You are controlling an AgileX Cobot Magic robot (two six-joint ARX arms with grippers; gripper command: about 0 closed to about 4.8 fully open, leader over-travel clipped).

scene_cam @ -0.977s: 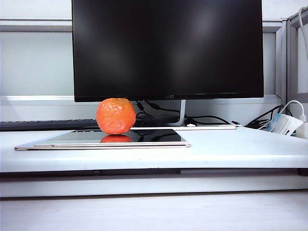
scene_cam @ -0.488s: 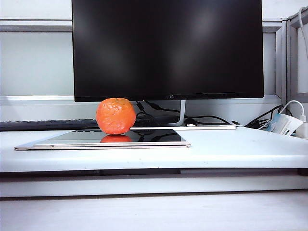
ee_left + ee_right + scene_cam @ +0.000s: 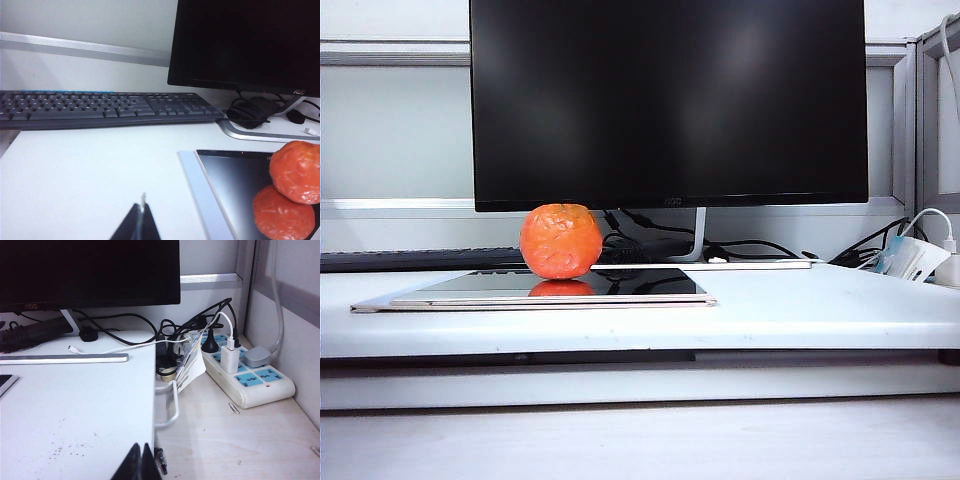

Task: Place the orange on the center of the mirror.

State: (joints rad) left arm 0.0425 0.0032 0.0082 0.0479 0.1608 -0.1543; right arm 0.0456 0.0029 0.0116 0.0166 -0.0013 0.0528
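One short word, "AOC", shows on the bottom edge of the black monitor (image 3: pixel 250 42), and no other writing can be read. The orange (image 3: pixel 560 241) sits on the mirror (image 3: pixel 620 285), a bit left of its middle, and its red-orange copy shows in the dark glass under it. The mirror lies flat on the white tabletop (image 3: pixel 800 305), in front of the monitor. A black keyboard (image 3: pixel 100 107) lies behind the mirror, on the left side. The left hand (image 3: pixel 140 222) is pressed shut with nothing in it, well above the bare tabletop just beside the mirror's pale edge. The right hand (image 3: pixel 139 462) also looks shut and holds nothing, at the tabletop's right edge. A white power strip (image 3: pixel 247 375) lies past that edge with plugs and a white charger stuck in it.
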